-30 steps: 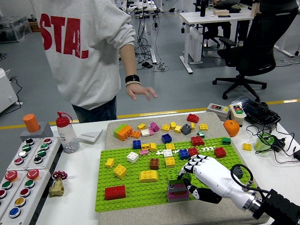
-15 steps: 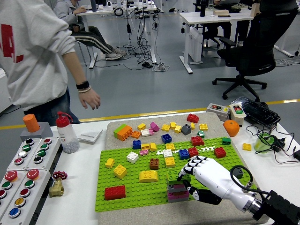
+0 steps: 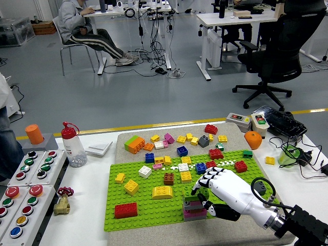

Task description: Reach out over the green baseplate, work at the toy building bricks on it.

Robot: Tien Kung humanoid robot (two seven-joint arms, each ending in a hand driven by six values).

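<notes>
The person has stepped away from the bench's far side, while the right robot hand (image 3: 214, 192) stays curled on the small brick stack (image 3: 194, 207) at the green baseplate's (image 3: 148, 210) near edge, so stacking can proceed.

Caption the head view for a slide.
Right hand grips a small brick stack on the green baseplate.

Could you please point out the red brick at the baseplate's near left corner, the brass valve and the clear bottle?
red brick (image 3: 125, 210), head view, studded top.
brass valve (image 3: 62, 205), head view, body.
clear bottle (image 3: 75, 151), head view, clear wall.
</notes>
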